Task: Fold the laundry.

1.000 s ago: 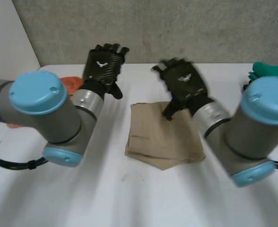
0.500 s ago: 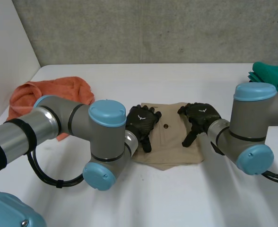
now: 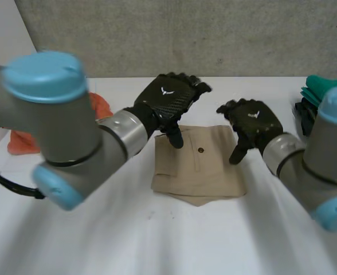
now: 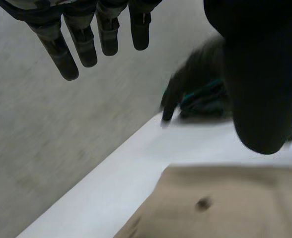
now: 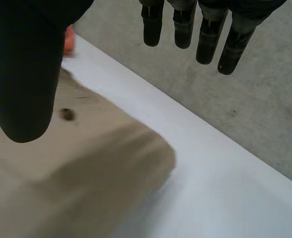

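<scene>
While the folded beige cloth [image 3: 206, 172] lies flat on the middle of the white surface [image 3: 157, 240], both black hands are over its far part. The cloth is a neat rectangle of several layers, and a small dark button [image 3: 200, 150] sits on its top layer, towards the far edge.

The left hand [image 3: 167, 98] is over the far left corner of the cloth, palm down. In the left wrist view its fingers [image 4: 61, 54] are straight and stand well apart from the thumb [image 4: 265, 89]; nothing is between them, and the cloth with its button lies under the palm.

The right hand [image 3: 251, 119] is over the far right corner. In the right wrist view its fingers [image 5: 205, 39] are also straight and far from the thumb [image 5: 22, 84], so this hand holds nothing either. The cloth lies below its palm, with one rounded folded corner on the bare surface.

I cannot tell whether a thumb tip touches the cloth.

An orange cloth [image 3: 101, 106] lies crumpled on the left of the surface, partly behind the left arm. A green cloth [image 3: 329, 86] lies at the far right edge, well apart from the beige one.
</scene>
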You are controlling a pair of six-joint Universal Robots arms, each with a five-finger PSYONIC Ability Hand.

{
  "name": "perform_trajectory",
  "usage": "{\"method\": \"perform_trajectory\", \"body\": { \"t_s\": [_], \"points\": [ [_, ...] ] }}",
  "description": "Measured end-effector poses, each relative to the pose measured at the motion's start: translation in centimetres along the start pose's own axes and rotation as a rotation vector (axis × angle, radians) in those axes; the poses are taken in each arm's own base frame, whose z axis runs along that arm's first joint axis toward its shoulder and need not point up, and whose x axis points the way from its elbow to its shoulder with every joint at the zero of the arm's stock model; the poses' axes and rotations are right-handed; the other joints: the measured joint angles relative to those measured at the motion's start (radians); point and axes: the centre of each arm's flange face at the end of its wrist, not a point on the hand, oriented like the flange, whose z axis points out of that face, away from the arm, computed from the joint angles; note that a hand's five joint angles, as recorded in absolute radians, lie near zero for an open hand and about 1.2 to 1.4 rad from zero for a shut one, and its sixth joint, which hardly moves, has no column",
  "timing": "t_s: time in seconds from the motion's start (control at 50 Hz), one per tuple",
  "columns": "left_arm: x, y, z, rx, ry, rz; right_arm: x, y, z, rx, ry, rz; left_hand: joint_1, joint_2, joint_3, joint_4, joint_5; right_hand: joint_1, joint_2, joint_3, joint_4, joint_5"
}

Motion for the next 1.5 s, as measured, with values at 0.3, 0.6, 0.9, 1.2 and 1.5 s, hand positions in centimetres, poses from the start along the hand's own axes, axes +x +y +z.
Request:
{"method": "perform_trajectory", "body": {
  "t_s": [0.3,0.6,0.9,1.2,1.5],
  "points": [
    [0.8,-1.2,-4.4,0.044,0.257,-0.042,-6.1,8.1,-0.9,0.000,-0.129,-0.135,0.000,0.000,0.000,0.000,0.000,0.000,0.000,0.000,0.000,0.000],
    [0.7,-1.2,-4.2,0.047,0.246,-0.038,-5.7,8.5,3.2,0.116,-0.046,-0.200,0.000,0.000,0.000,0.000,0.000,0.147,0.164,0.167,0.135,0.124],
    [0.7,-1.0,-4.2,0.043,0.245,-0.041,-5.2,7.8,6.8,0.149,-0.018,-0.186,0.000,0.000,0.000,0.000,0.000,0.522,0.708,0.691,0.669,0.551],
    [-0.1,-1.2,-4.1,0.048,0.220,-0.036,2.1,1.1,8.8,0.293,0.121,-0.208,0.000,0.000,0.000,0.000,0.000,0.705,0.950,0.931,0.948,0.819],
    [-1.0,-1.6,-4.2,0.055,0.175,-0.030,16.7,-10.0,9.4,0.657,0.307,-0.348,0.000,0.000,0.000,0.000,0.000,0.705,0.950,0.938,0.953,0.857]
  ]
}}
